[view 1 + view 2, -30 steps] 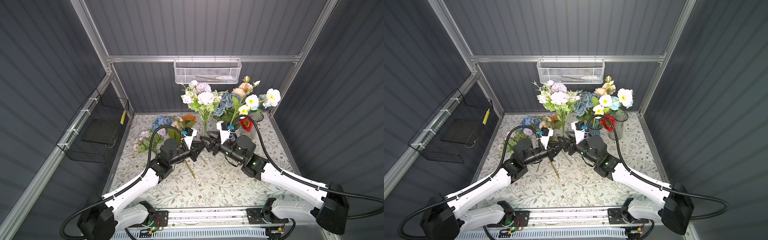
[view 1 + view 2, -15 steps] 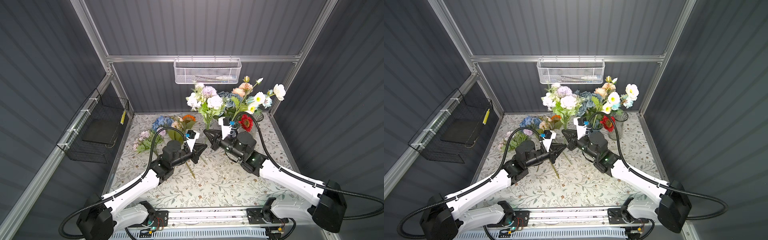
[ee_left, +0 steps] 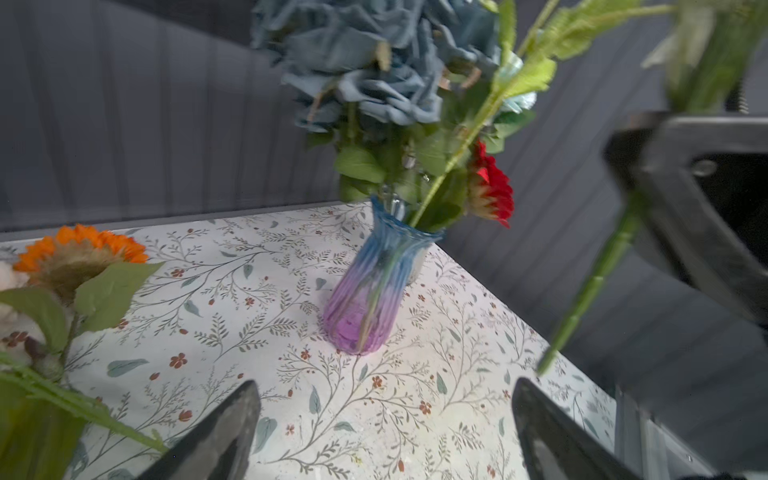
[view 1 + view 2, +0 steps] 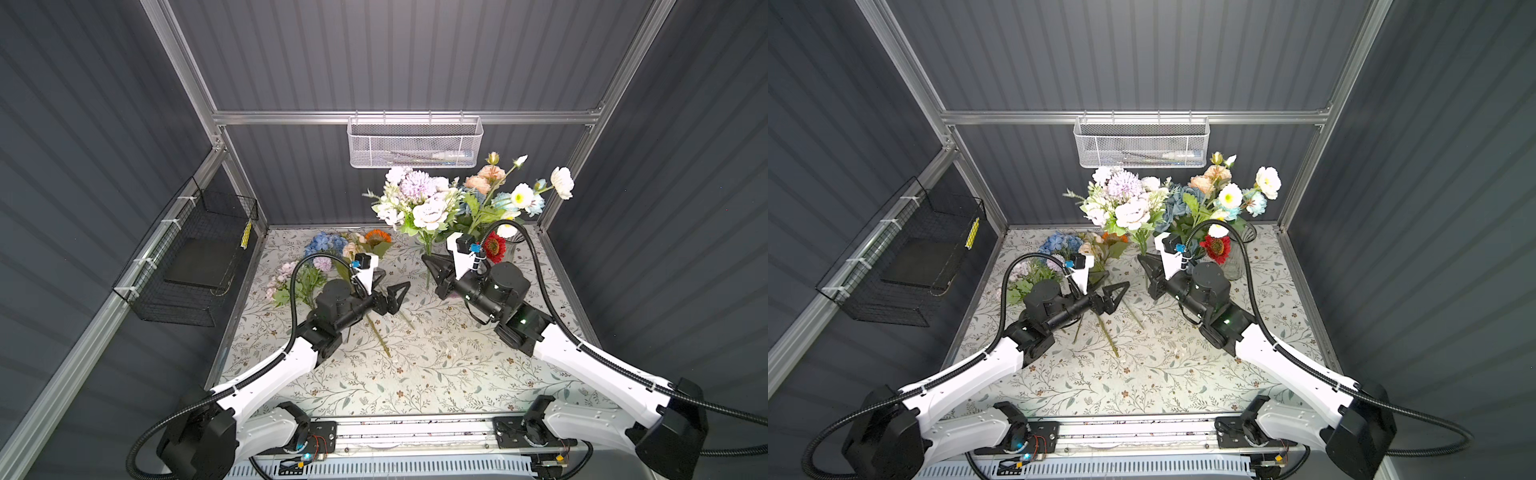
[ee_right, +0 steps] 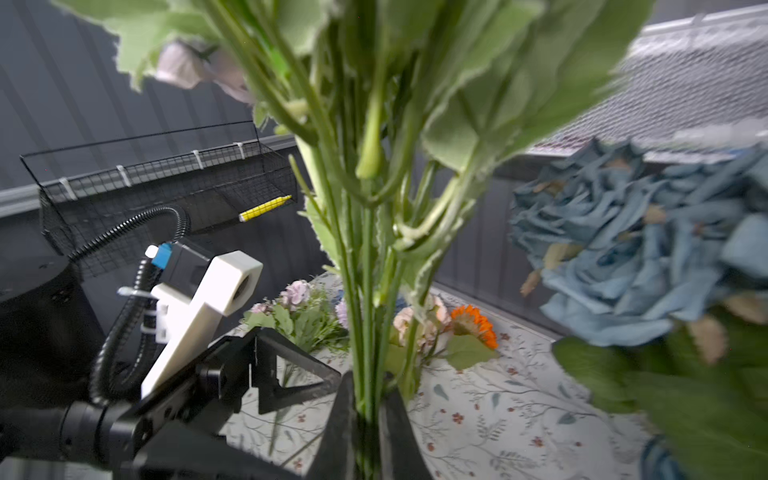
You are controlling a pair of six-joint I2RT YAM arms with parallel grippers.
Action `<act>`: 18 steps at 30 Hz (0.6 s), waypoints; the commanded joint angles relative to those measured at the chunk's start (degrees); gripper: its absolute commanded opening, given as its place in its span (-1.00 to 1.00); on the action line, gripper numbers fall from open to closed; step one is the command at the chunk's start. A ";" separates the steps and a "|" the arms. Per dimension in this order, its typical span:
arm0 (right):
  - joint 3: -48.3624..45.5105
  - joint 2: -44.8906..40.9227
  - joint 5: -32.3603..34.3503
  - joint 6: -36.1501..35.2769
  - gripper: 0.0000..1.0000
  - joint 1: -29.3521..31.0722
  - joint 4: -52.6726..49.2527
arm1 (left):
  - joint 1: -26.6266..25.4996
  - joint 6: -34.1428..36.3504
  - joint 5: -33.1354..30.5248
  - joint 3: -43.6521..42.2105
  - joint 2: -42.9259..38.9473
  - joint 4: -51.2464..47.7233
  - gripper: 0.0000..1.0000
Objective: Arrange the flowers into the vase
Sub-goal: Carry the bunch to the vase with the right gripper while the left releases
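My right gripper (image 4: pixel 432 270) was clamped on the stems of the lilac-and-white bunch (image 4: pixel 417 203), with the blooms at 12 o'clock. In both top views the vase (image 3: pixel 370 291) stood at 3 o'clock. My left gripper (image 4: pixel 390 286) was spread wide and empty.

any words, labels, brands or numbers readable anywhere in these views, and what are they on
No text can be read in any view.
Tube lying in the white mesh basket: any print on it is too small and blurred to read.
Yellow stick on the black wire basket: patterned, but no letters or numbers can be made out.
Vase: no label shows.
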 commanded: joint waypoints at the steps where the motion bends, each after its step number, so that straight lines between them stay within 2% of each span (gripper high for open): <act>1: -1.26 -3.08 2.02 -8.80 -1.00 -2.82 -0.26 | 0.86 -5.18 4.30 -0.10 4.95 8.82 0.89; 9: -3.48 -2.29 -3.63 -15.91 -1.00 -10.10 8.96 | 0.77 -7.06 12.71 9.14 19.12 17.60 0.89; 13: -3.04 2.41 -6.73 -18.17 -1.00 -11.63 14.52 | 0.77 -7.06 12.36 13.17 24.34 20.26 0.89; 18: -2.04 9.08 -5.73 -22.31 -1.00 -12.18 20.51 | 0.82 -5.51 11.38 18.87 29.33 19.16 0.91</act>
